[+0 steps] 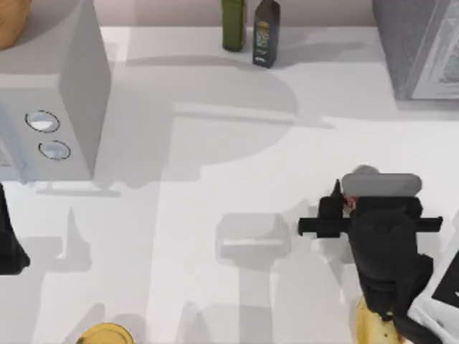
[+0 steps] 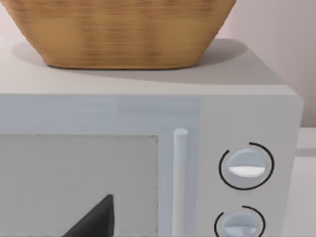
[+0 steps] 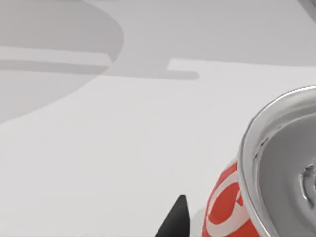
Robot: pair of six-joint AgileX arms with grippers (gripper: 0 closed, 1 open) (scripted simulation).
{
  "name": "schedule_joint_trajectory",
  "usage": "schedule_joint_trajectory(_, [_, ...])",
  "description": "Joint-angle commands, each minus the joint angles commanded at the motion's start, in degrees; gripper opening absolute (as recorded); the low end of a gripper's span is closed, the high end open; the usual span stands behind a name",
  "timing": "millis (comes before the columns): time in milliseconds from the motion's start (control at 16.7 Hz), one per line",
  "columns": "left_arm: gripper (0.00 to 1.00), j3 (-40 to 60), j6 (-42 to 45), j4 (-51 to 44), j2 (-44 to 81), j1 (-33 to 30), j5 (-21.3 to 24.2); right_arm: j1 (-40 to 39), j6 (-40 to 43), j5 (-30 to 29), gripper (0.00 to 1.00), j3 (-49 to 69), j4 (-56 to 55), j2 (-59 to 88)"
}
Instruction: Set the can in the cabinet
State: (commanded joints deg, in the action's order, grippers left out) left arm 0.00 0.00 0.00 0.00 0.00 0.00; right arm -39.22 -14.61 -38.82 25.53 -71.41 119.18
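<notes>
The right arm's black two-finger gripper point(image 1: 344, 204) is down over the white table point(image 1: 215, 287), toward the table's right side and nearer the front edge, and the small drink can with the silver top and red label with white marks point(image 1: 350, 203) sits right at it, mostly hidden under the wrist from above, with just a bit of red and a grey rounded top peeking out. In the right wrist view the can point(image 3: 276, 192) is very close to the camera, its shiny rim and red side plain, and one dark fingertip point(image 3: 175, 219) pokes up just beside it; whether the fingers are pressed onto the can or only spread around it I cannot tell. The left arm point(image 1: 8, 236) is parked at the table's far left edge, its gripper's state not clear either; a dark finger point(image 2: 94, 219) shows in front of the grey-white microwave with two round dials point(image 2: 242, 168). That microwave point(image 1: 50, 122) stands at the left, with a woven tan basket point(image 2: 123, 29) on its top. At the back, near the middle, a green bottle point(image 1: 233, 25) and a dark bottle with a label point(image 1: 266, 36) stand just beside each other. A grey cabinet point(image 1: 419, 46) occupies the back right corner, well apart from the can.
</notes>
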Motion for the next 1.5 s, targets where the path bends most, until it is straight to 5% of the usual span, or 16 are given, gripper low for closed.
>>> schedule_joint_trajectory(420, [1.00, 0.00, 0.00, 0.00, 0.00, 0.00, 0.00, 0.14, 0.04, 0.27, 0.00, 0.89, 3.79, -3.63])
schedule_joint_trajectory(1500, [1.00, 0.00, 0.00, 0.00, 0.00, 0.00, 0.00, 0.00, 0.11, 0.55, 0.00, 10.28, 49.14, -38.95])
